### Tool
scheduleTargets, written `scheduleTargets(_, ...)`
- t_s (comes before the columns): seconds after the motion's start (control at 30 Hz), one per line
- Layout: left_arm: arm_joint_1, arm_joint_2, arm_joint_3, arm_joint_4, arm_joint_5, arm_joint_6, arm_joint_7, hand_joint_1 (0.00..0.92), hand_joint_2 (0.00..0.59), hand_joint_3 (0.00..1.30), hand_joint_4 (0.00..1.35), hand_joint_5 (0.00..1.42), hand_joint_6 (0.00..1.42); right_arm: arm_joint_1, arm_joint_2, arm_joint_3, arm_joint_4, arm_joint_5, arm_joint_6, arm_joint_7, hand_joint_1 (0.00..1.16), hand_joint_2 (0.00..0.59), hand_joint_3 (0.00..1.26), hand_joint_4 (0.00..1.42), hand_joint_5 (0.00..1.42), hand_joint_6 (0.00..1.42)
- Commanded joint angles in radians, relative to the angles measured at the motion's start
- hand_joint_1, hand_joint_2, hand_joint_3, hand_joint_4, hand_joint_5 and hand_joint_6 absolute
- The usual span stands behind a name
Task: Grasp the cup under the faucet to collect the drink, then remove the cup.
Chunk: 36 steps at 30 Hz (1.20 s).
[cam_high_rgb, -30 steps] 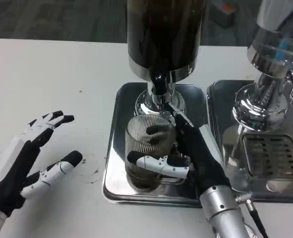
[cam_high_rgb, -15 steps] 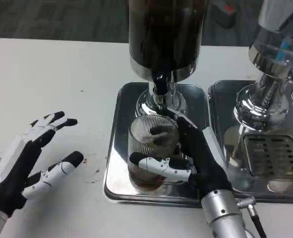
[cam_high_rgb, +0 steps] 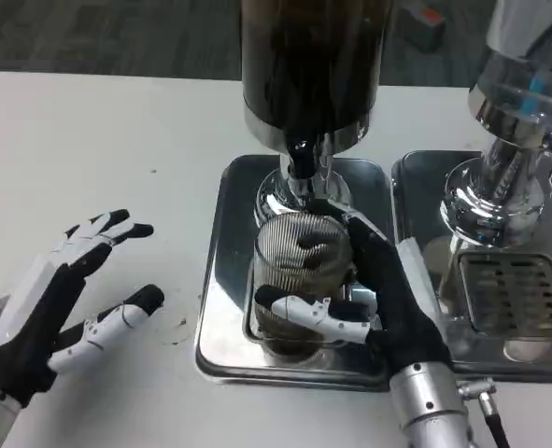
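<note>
Head view: right hand (cam_high_rgb: 378,299) grips cup (cam_high_rgb: 299,280) on tray (cam_high_rgb: 221,308) under faucet (cam_high_rgb: 300,161); left hand (cam_high_rgb: 56,303) lies open. Filling and removal remain.

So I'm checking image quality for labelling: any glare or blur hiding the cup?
Head view: sharp overall; ribbed glass cup readable, held by the right hand; bright reflections on the steel tray and the chrome machine at right; dispenser dark, contents unclear.
</note>
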Motion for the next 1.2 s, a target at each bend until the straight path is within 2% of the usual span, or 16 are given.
scheduleTargets(0.03,-0.013,0.017,-0.021,0.013,-0.015,-0.007,-0.03,0.0,0.122,0.26,0.0,0.04,0.0,-0.002,0.0,-0.007,-0.026,0.012,-0.017,0.002,1.05,0.207,0.27,0.55,0.76,1.0)
scheduleTargets(0.23,-0.028,0.027,-0.045,0.013,-0.006,-0.011,-0.056,0.0,0.121,0.23,0.0,0.04,0.0,0.014,-0.006,-0.006,-0.053,-0.011,-0.015,-0.021,1.05,0.207,0.26,0.54,0.76,1.01)
scheduleTargets(0.37,-0.028,0.046,-0.061,-0.013,0.047,-0.013,-0.018,0.0,0.114,0.01,0.0,0.02,0.0,0.032,-0.014,-0.005,-0.077,-0.04,-0.01,-0.035,1.05,0.207,0.26,0.54,0.76,1.01)
scheduleTargets(0.57,-0.009,0.088,-0.082,-0.088,0.192,0.031,0.062,0.0,0.109,0.0,0.0,0.0,0.0,0.06,-0.022,-0.007,-0.095,-0.033,-0.019,-0.029,1.05,0.207,0.26,0.54,0.76,1.01)
scheduleTargets(0.87,0.024,0.112,-0.093,-0.121,0.219,0.065,0.094,0.0,0.108,0.0,0.0,0.0,0.0,0.099,-0.064,-0.005,-0.15,-0.031,-0.014,0.013,1.03,0.204,0.24,0.54,0.75,1.02)
scheduleTargets(1.1,0.043,0.146,-0.109,-0.145,0.26,0.082,0.121,0.0,0.109,0.0,0.0,0.0,0.0,0.159,-0.066,-0.007,-0.214,-0.02,-0.019,0.023,1.02,0.212,0.22,0.54,0.75,1.01)
scheduleTargets(1.2,0.05,0.15,-0.109,-0.151,0.26,0.088,0.122,0.0,0.109,0.0,0.0,0.0,0.0,0.185,-0.079,0.0,-0.245,-0.021,-0.02,0.044,1.02,0.212,0.2,0.52,0.74,1.0)
